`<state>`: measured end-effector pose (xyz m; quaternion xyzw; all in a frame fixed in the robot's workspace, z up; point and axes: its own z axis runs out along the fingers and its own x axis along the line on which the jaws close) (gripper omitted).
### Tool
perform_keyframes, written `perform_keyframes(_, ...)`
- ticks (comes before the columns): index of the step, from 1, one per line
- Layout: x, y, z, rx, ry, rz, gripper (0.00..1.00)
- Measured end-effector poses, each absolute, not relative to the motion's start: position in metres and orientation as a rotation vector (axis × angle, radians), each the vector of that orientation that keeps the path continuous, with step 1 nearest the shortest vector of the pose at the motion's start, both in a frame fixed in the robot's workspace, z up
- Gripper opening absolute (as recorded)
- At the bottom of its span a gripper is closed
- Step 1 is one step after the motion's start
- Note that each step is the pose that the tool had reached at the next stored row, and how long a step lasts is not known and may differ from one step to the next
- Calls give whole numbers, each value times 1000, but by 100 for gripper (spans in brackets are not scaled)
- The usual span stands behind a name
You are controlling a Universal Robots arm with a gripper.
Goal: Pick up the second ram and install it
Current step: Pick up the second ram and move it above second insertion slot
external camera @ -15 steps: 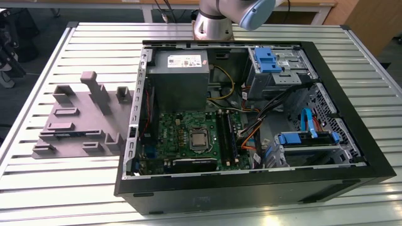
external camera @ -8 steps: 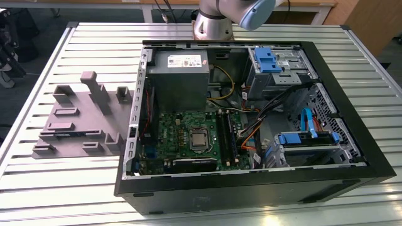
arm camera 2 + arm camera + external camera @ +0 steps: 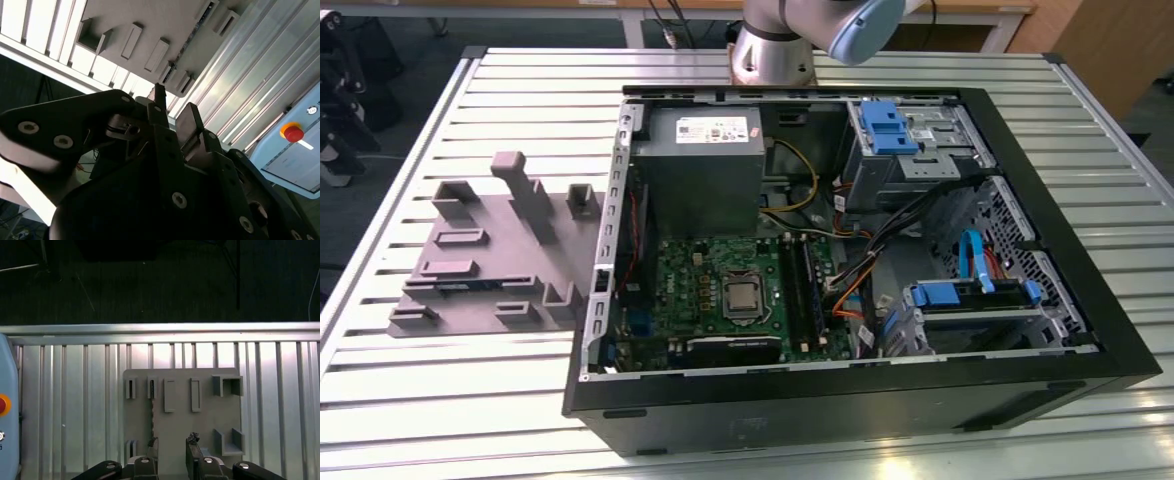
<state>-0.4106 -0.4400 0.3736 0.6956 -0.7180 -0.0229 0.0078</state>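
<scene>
Hand (image 3: 171,442), fingers apart and empty, hangs over one grey fixture (image 3: 205,415) near the table (image 3: 75,405) edge. The second ram (image 3: 152,412) stands edgewise in it, and one open computer case (image 3: 854,400) sits beside it.

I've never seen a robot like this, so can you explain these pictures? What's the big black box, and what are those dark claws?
That's a robot arm, standing at the top of the exterior view on a ridged metal table. That view comes from a camera off the arm. The black box is an open computer case with its green board showing. On the exterior view's left lies a grey plastic holder. Both wrist views come from cameras riding on the arm. The dark claws are its gripper: open, holding nothing, pointing at the holder without touching it. In one slot a thin dark strip stands on edge; it looks like the second ram, a memory stick.
</scene>
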Motion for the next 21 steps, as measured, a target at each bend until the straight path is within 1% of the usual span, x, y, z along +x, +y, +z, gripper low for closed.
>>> perform_keyframes(1,-411,-440,373,2175,-2245,-71,36)
perform_keyframes(9,-411,-440,368,2176,-2246,-68,36)
perform_keyframes(15,-411,-440,362,2190,-2260,-40,36)
perform_keyframes(21,-411,-440,351,2180,-2272,-38,36)
